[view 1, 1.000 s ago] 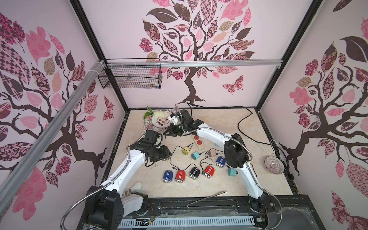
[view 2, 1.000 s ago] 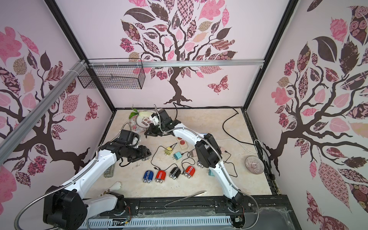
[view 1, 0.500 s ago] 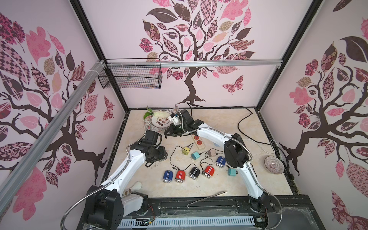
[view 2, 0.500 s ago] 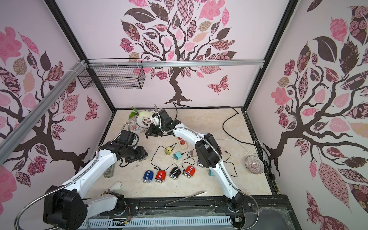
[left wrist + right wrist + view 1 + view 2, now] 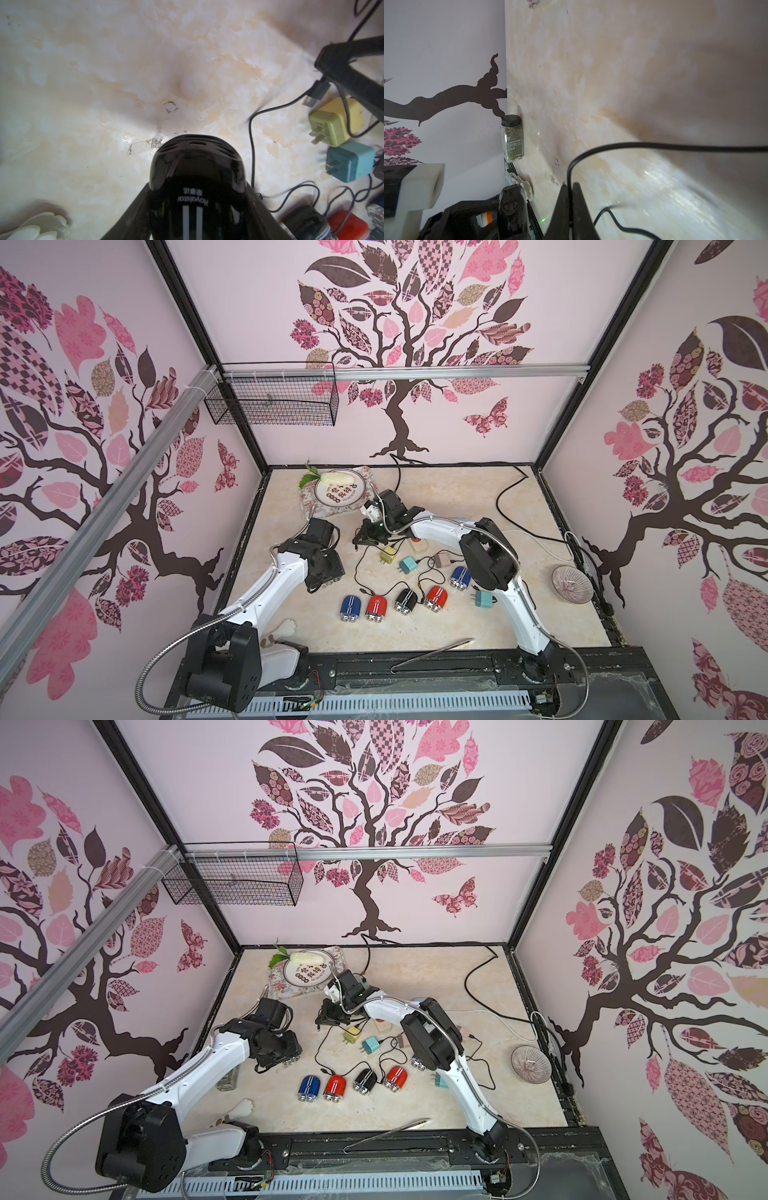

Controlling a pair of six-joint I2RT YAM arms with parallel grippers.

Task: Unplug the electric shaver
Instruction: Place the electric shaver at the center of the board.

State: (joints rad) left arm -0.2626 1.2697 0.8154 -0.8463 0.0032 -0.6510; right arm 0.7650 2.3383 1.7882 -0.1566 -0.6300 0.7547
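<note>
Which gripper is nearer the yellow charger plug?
Right. The right gripper, pinching a black cable, hangs just beyond the yellow charger plug; the left gripper, clamped on the black shaver, sits farther off to the left.

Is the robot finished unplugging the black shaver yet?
Nearly. Done, it seems: the charging slot on the black shaver looks empty. In hand: the left gripper holds the shaver, the right gripper is shut on a black cable, its plug hanging free. Left: probably just setting both down.
</note>
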